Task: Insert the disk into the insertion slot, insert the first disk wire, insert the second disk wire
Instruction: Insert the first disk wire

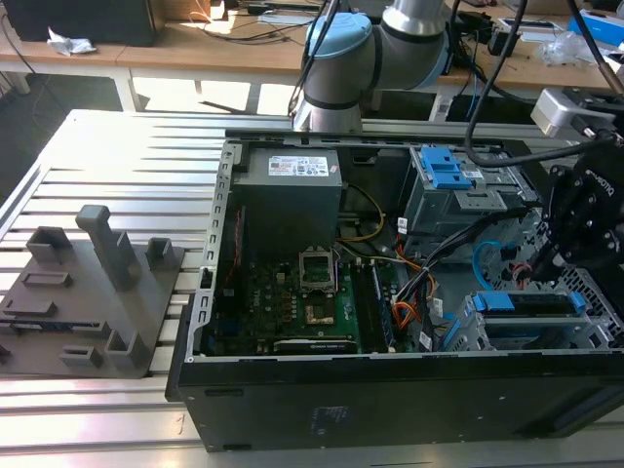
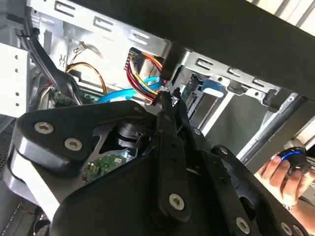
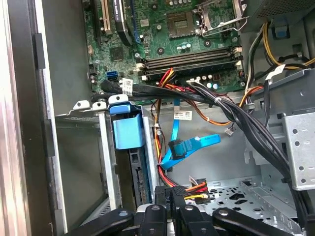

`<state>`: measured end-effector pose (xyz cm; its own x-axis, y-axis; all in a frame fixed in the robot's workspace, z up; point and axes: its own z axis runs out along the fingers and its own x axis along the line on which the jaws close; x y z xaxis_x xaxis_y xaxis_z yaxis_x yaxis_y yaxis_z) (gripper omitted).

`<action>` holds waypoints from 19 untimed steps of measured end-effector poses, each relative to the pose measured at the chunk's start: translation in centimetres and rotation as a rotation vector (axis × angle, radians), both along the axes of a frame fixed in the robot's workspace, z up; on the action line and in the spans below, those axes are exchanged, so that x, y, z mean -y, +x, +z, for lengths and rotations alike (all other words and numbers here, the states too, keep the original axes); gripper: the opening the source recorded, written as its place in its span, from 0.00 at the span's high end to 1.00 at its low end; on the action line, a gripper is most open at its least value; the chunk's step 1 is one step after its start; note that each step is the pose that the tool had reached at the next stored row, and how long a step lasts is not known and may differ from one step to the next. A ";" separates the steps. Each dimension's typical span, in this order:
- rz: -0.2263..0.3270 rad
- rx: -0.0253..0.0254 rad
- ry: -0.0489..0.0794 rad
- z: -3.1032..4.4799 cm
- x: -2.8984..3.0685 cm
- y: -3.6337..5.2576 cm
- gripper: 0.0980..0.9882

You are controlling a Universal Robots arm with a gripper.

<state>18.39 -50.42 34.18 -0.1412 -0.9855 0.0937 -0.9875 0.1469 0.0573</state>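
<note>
Reaching in beside the disk [image 3: 129,135], the hand [image 3: 176,204] is clamped on the first disk wire [image 3: 197,188].

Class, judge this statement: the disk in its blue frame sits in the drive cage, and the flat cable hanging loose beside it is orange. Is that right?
Not quite. The flat cable hanging loose beside the drive cage is light blue, not orange, as the first wrist view shows. The disk in its blue frame does sit in the cage.
</note>
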 end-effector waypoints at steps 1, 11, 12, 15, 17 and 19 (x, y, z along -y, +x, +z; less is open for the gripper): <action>0.000 0.0000 0.000 0.00 0.59 -0.02 0.92; 0.015 0.0002 0.037 -0.08 2.24 -0.47 0.92; 0.016 0.0002 0.039 -0.10 2.24 -0.47 0.92; 0.020 0.0002 0.040 -0.12 2.50 -0.48 0.92; 0.020 0.0002 0.040 -0.10 2.58 -0.48 0.92; 0.023 0.0001 0.040 -0.09 2.70 -0.49 0.92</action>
